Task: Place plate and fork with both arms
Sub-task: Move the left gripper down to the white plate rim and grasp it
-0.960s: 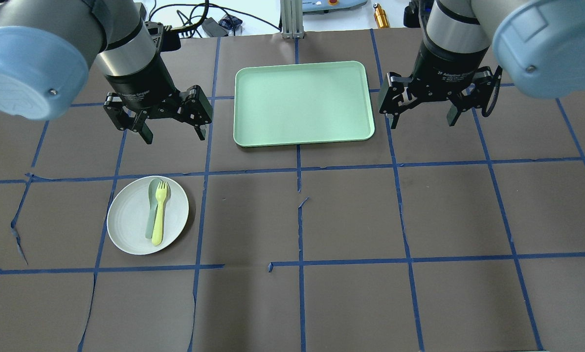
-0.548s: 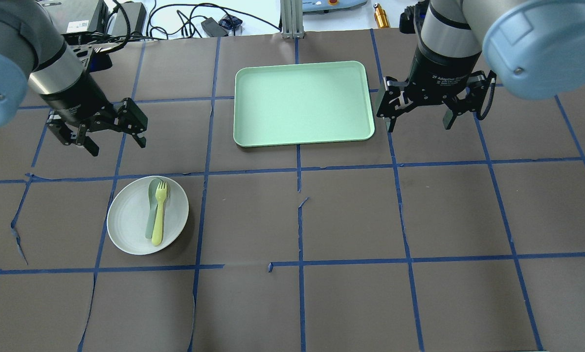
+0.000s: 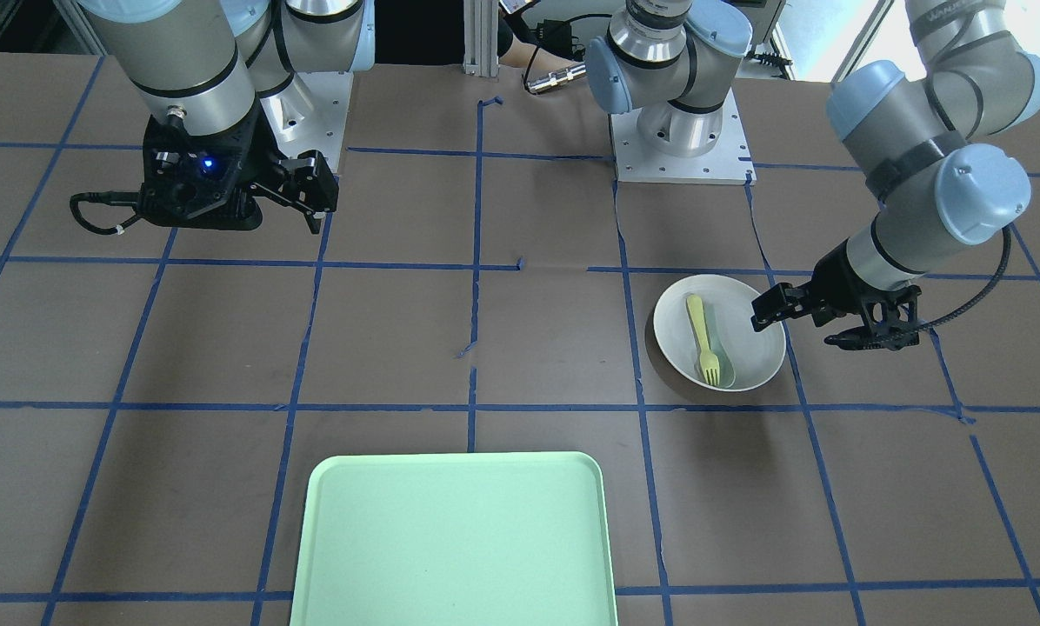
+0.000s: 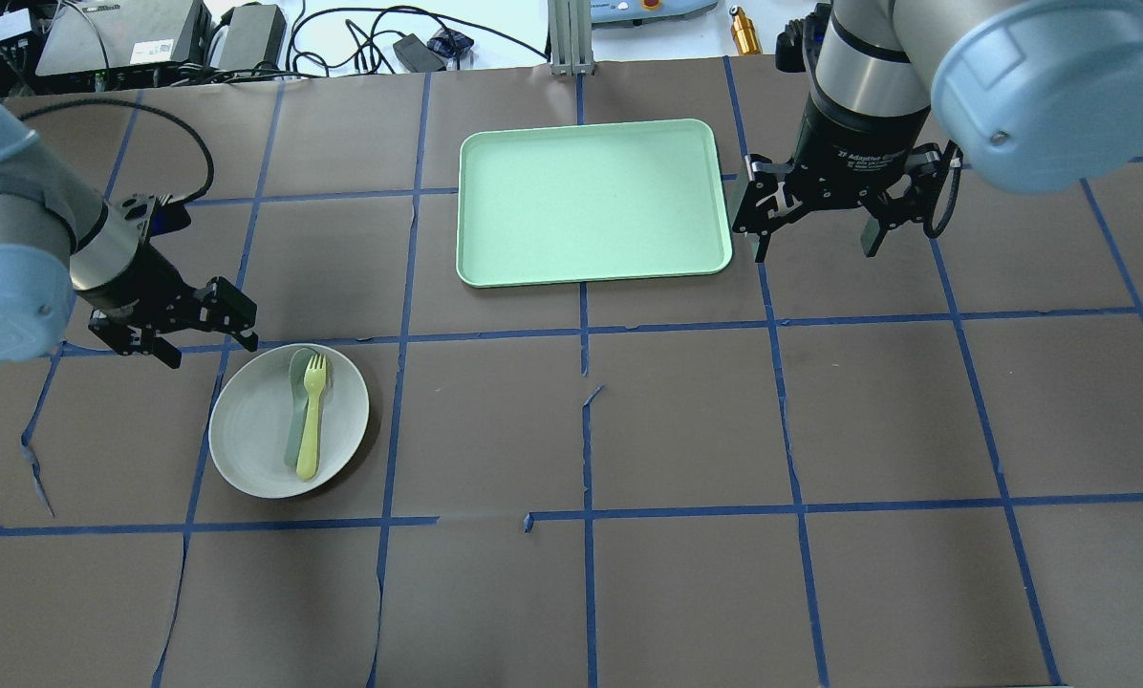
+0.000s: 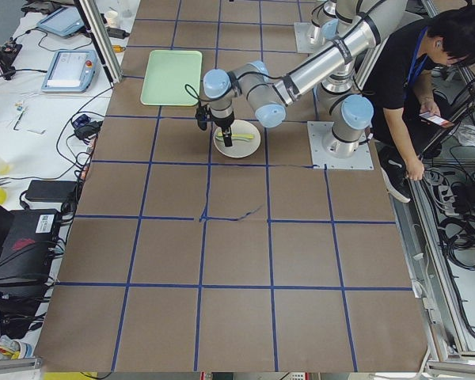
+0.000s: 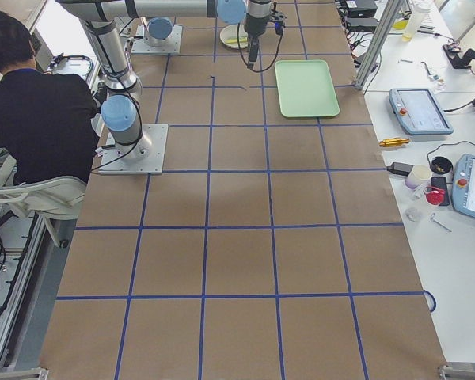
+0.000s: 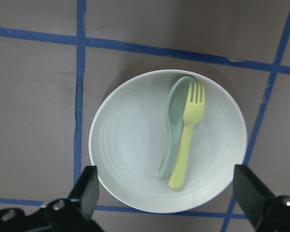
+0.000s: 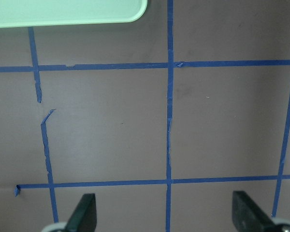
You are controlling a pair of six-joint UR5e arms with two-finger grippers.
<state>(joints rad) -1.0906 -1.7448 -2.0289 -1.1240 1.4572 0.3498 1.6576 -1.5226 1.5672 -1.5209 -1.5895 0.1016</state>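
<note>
Fingers (image 4: 245,330) of the left gripper (image 4: 206,346) stood wide apart and held nothing, hanging by the far left rim of the plate (image 4: 251,435). The white plate lay on the brown table (image 4: 686,411), left of the middle. On it lay a grey-green spoon (image 4: 294,420) and, touching its right side, the yellow fork (image 4: 311,420), tines pointing to the far side. Farther off, at the table's middle, sat a mint-green tray (image 4: 591,201), well apart from the plate. Just right of the tray's right edge hung the right gripper (image 4: 813,247), also spread wide and holding nothing.
</note>
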